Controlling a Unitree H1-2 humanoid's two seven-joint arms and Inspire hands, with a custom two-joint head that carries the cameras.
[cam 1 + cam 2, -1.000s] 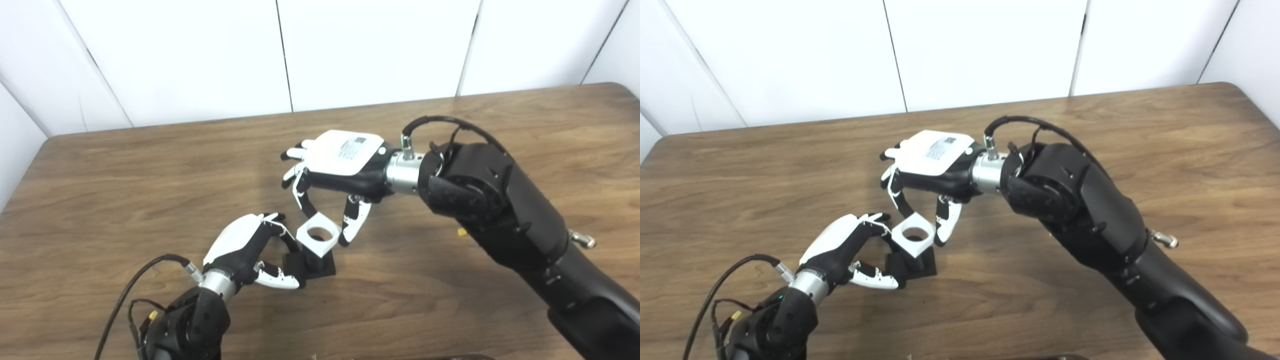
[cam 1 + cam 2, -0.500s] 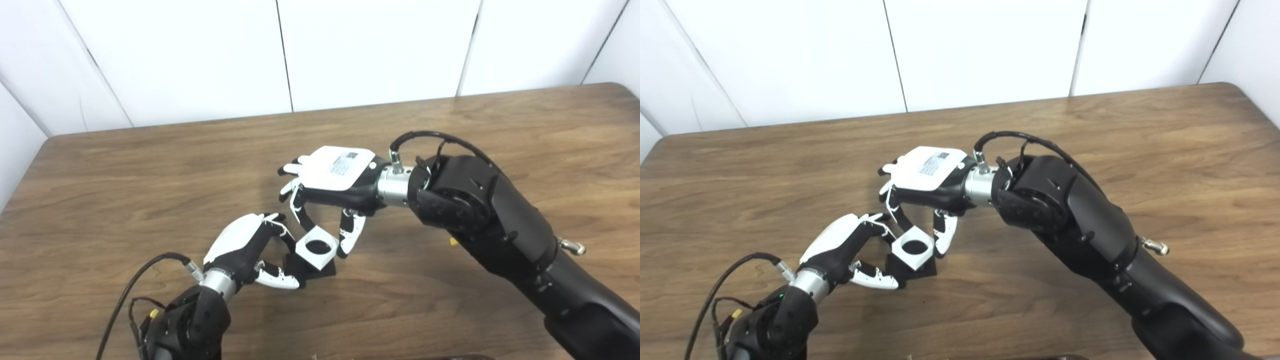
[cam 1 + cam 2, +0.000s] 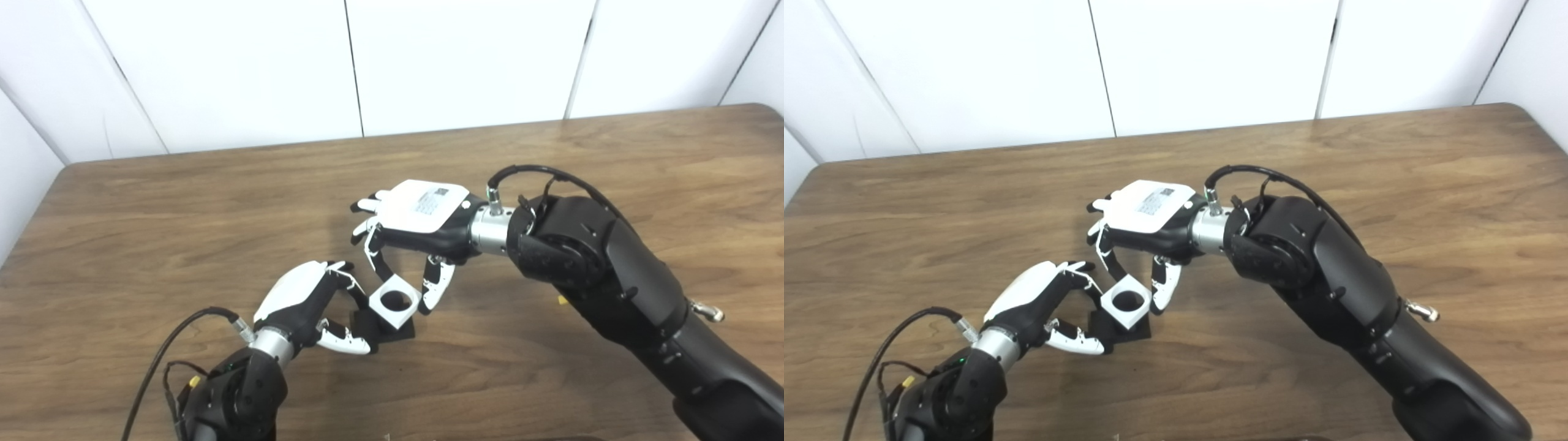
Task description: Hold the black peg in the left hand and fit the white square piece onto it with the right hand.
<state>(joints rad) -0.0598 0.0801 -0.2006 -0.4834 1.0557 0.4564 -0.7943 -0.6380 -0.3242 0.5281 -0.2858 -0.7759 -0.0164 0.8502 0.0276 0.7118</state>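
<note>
The black peg stands on a flat black square base (image 3: pixel 398 331) on the wooden table, near the front middle. The white square piece (image 3: pixel 395 301) with a round hole sits over the peg, and black shows through the hole. My left hand (image 3: pixel 309 303) comes from the lower left and is shut on the peg's base, fingers and thumb at its left side. My right hand (image 3: pixel 413 223) reaches in from the right above it, fingers pointing down, and is shut on the white square piece between fingers and thumb (image 3: pixel 433 286). The peg's shaft is mostly hidden by the piece.
The wooden table (image 3: pixel 184 214) has rounded back corners and ends at a white panelled wall. A small yellow bit (image 3: pixel 561 299) is part of my right arm. My right arm (image 3: pixel 612 282) spans the right front of the table.
My right hand has come down with the white square piece, lowering it onto the peg. My left hand has stayed on the base. The camera has shifted slightly.
</note>
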